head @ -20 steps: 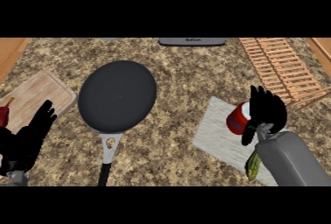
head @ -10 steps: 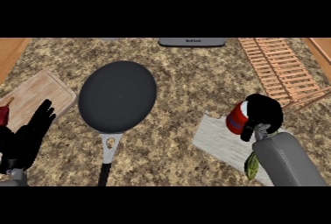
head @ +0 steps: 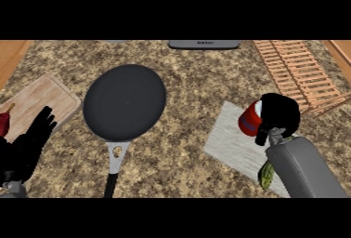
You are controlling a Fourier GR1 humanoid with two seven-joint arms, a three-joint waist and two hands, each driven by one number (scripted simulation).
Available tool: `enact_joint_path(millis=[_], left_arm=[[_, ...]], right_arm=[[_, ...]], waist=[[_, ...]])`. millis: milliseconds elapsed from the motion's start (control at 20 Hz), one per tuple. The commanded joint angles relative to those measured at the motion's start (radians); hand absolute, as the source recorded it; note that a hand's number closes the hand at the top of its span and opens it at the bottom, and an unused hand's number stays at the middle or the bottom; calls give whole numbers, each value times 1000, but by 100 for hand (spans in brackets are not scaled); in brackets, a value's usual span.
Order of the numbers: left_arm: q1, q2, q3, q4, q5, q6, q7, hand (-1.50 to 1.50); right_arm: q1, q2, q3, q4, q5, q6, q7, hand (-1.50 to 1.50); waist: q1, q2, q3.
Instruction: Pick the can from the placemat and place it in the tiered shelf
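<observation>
Has the red can (head: 248, 122) in the right hand (head: 280, 111), fingers curled over it and hiding most of it, above the pale placemat (head: 230, 144) on the right of the desk (head: 185, 83). Hard to say whether lifted clear of the mat or touching it. Judged to be the carry step.

To do it well:
- Raise straight up first, clearing the mat and the green thing (head: 266, 173) beside the forearm.
- Hold the can's tilt steady.
- Swing away toward the slatted wooden tiered shelf (head: 296, 69) at the far right, well apart from the frying pan (head: 125, 102).
- Come in over a tier, lower until seated on the slats, and only then uncurl.
- Leave the left hand (head: 31, 148) open and resting at the lower left, near the cutting board (head: 37, 98).
</observation>
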Motion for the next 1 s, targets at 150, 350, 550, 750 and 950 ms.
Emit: enact_joint_path(millis=[150,350,550,750,950], left_arm=[[-47,-16,-39,-8,-15,-12,3,0],[-59,-21,-51,-3,-25,-14,0,0],[-60,-21,-57,-17,-27,-13,20,0],[-61,-6,-29,23,-25,-13,-1,0],[-8,-6,-36,-12,-29,-21,-11,0]], right_arm=[[-263,140,-236,225,72,-170,364,150],[-423,186,-304,316,162,-263,515,150],[-576,166,-375,407,236,-303,553,150],[-692,238,-399,441,323,-361,629,150],[-758,254,-456,402,362,-457,642,150]], waist=[[58,31,4],[79,31,2],[80,26,2],[66,22,0],[69,12,1]])
